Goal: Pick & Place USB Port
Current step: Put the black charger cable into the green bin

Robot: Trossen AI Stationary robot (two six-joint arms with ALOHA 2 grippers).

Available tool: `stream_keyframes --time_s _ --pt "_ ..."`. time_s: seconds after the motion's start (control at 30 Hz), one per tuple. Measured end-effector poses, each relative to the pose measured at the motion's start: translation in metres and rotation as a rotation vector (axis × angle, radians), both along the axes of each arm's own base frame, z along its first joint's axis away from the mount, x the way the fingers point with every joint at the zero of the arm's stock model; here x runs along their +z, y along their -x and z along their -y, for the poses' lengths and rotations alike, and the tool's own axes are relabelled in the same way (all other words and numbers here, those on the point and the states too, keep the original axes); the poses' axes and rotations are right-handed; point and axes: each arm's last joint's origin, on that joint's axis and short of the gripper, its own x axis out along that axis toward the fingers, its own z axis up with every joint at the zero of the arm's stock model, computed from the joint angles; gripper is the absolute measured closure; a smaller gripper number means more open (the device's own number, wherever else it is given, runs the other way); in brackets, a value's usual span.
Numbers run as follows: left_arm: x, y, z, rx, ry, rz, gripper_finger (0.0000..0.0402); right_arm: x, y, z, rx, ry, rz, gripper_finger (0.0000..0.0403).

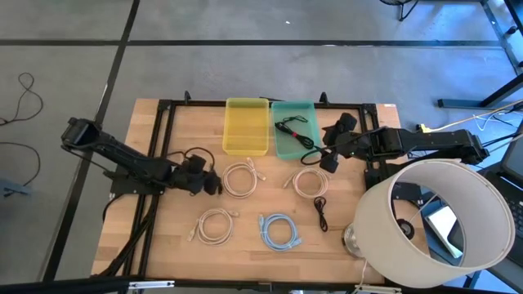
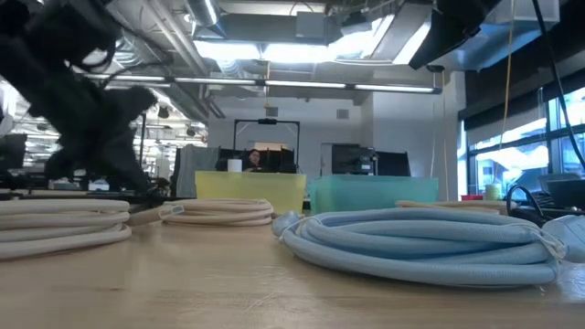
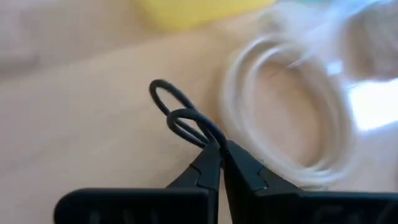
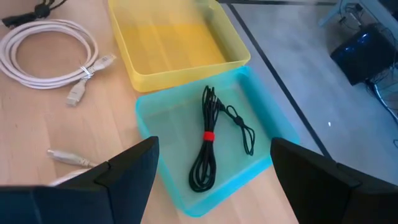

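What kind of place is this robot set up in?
Probably a lab or open workshop space. The low view shows exposed ceiling ducts with strip lights and monitors in the background. The wooden table stands on a bare floor with loose cords.

The table (image 1: pixel 176 245) is pale matt wood, the yellow bin (image 1: pixel 246 126) and teal bin (image 1: pixel 295 139) translucent glossy plastic, the blue cable (image 1: pixel 279 231) smooth.

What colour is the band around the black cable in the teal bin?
Red band on the black cable; the right wrist view shows it best.
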Motion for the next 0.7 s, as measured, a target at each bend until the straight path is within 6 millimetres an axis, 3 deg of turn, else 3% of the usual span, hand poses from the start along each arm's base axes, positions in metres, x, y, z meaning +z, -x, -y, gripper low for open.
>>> stream_keyframes --time_s 0.1,0.23,0.43,0.7 --pt "0.016 -0.001 0.000 -0.057 -0.063 0.083 0.0397 0.000 0.000 0.000 -0.004 -0.004 0.003 0.0091" --pt "0.053 -0.001 0.000 -0.160 -0.179 0.188 0.0398 0.000 0.000 0.000 -0.018 -0.017 0.015 0.0091" --pt "0.106 0.007 0.001 -0.345 -0.511 0.373 0.0398 0.001 -0.001 0.000 -0.035 -0.042 0.051 0.0091" --pt "0.145 -0.002 -0.007 -0.626 -0.925 0.710 0.0398 0.014 -0.035 -0.007 0.183 -0.043 0.253 0.0091"
